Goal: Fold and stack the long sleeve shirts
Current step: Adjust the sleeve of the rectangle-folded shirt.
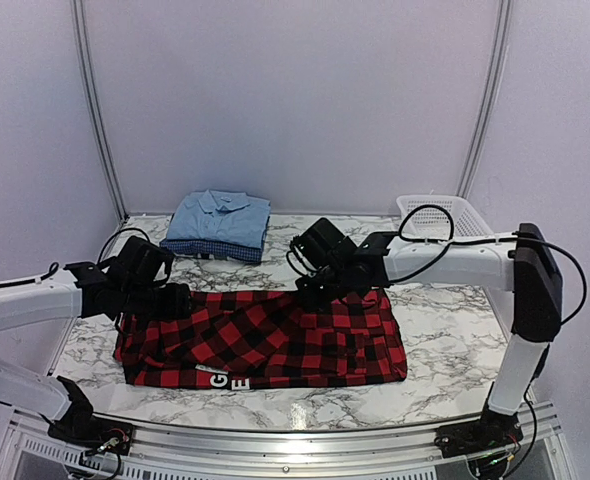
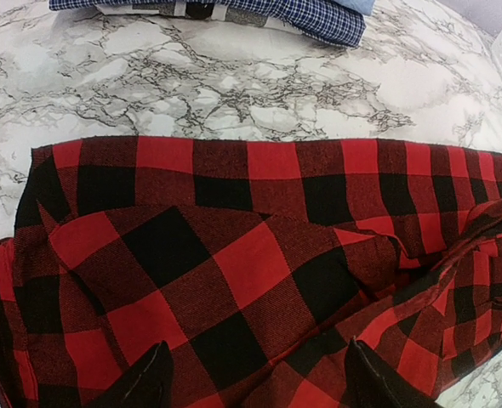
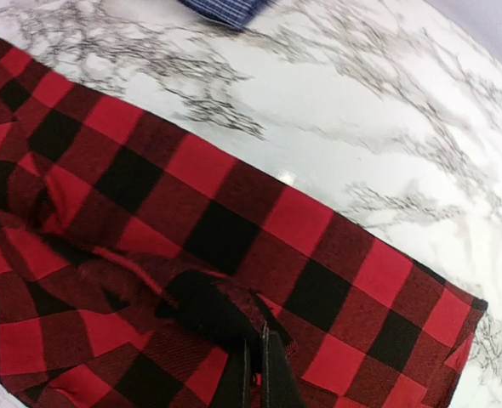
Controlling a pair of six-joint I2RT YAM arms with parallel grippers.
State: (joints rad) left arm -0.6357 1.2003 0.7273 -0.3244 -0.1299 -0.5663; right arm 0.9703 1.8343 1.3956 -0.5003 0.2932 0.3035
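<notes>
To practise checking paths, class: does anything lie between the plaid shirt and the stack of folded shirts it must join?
Nothing visible does: only bare table separates the plaid shirt from the folded stack; the basket stands off to the right.

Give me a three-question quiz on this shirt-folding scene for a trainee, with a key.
1. True or false: the left gripper is shut on the red-and-black plaid shirt.
2. What lies on the dark blue checked shirt? A) light blue collared shirt B) white mesh basket C) nothing
3. Fill in: the ___ gripper pinches a fold of the plaid shirt.
Key: 1 false, its jaws stand open; 2 A; 3 right gripper
</notes>
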